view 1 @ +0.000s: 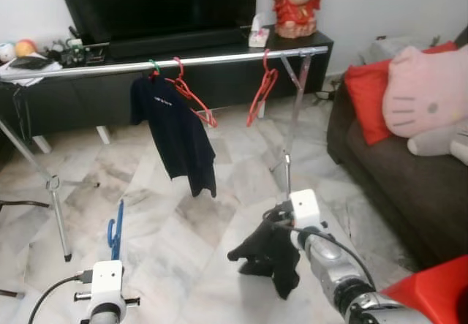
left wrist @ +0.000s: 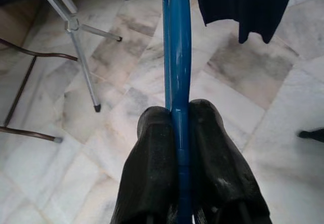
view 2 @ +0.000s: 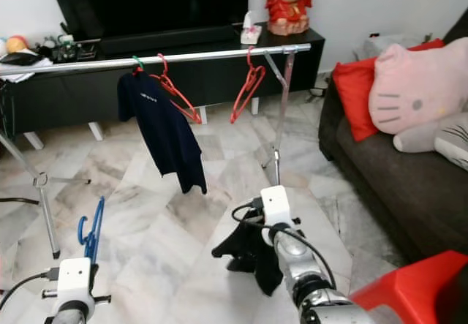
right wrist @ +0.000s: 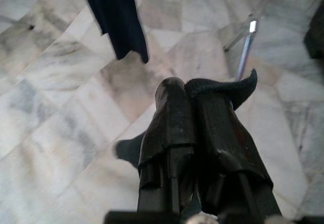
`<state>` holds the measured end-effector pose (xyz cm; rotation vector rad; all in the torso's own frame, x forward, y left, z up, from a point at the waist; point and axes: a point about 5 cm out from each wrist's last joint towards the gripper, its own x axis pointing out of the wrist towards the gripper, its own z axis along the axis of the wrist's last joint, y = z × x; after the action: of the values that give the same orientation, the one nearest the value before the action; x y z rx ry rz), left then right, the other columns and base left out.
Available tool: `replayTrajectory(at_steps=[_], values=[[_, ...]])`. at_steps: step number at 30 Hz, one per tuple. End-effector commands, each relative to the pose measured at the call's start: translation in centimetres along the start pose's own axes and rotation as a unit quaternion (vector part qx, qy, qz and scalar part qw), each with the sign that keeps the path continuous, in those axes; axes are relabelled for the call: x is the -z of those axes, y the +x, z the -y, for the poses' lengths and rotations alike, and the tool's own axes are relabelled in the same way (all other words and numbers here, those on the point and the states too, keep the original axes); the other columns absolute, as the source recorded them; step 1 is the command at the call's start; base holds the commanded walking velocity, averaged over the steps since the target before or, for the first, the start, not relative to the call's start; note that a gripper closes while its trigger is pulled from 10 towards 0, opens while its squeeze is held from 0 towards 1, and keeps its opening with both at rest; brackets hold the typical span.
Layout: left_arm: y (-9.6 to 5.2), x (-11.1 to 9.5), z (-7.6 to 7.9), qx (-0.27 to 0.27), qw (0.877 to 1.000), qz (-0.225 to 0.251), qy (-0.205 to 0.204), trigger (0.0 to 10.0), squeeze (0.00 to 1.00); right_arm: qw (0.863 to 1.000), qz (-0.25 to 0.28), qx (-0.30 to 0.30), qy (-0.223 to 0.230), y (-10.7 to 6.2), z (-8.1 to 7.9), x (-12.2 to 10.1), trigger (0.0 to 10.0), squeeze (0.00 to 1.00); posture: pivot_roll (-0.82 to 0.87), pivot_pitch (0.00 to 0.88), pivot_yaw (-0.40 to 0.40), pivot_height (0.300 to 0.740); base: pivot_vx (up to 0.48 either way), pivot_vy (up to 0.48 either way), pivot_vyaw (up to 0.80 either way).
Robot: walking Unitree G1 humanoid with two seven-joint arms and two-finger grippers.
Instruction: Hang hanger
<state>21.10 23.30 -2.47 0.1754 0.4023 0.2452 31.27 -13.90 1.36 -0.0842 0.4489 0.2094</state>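
— Left hand, from the left eye view?
— Low on the robot's left, clenched on a blue hanger that stands upright above the wrist, thin plastic with a curled hook at its side. Beyond it, a silver rail carries a dark shirt on a green-hooked hanger and two red hangers, bare and tilted. The right hand sits low on the right, grasping a black cloth that droops toward the marble floor.

— Right eye view?
— Same scene: a black TV stand behind the rail, a dark sofa with a red cushion and a pink plush pillow to the right.

— Left wrist view?
— Both black fingers press the glossy blue bar of the hanger between them; it runs straight away from the hand, toward the shirt's hem.

— Right wrist view?
— Fingers closed together, a fold of black cloth pinched at their tips and poking out sideways.
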Motion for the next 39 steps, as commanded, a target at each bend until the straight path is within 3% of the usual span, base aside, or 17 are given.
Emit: replayTrajectory(at_steps=[1,21,39], values=[[0.19,-0.58,0.17,0.010,1.000,0.012,0.003,10.0,0.00,0.999,0.034,0.000,0.010,0.62,-0.28,-2.27,10.0,0.00,-0.14,0.000,0.026,0.740,0.000,0.000,0.00],[0.22,-0.78,0.39,0.014,1.000,0.014,-0.006,10.0,0.00,0.999,0.033,0.010,0.028,0.60,-0.44,-2.22,10.0,0.00,-0.14,0.000,0.030,0.740,0.000,0.000,0.00],[0.16,-0.65,0.28,0.008,1.000,0.010,-0.021,10.0,0.00,0.999,0.038,0.001,0.021,0.63,-0.62,-2.52,10.0,0.00,-0.14,0.000,0.028,0.740,0.000,0.000,-0.67]])
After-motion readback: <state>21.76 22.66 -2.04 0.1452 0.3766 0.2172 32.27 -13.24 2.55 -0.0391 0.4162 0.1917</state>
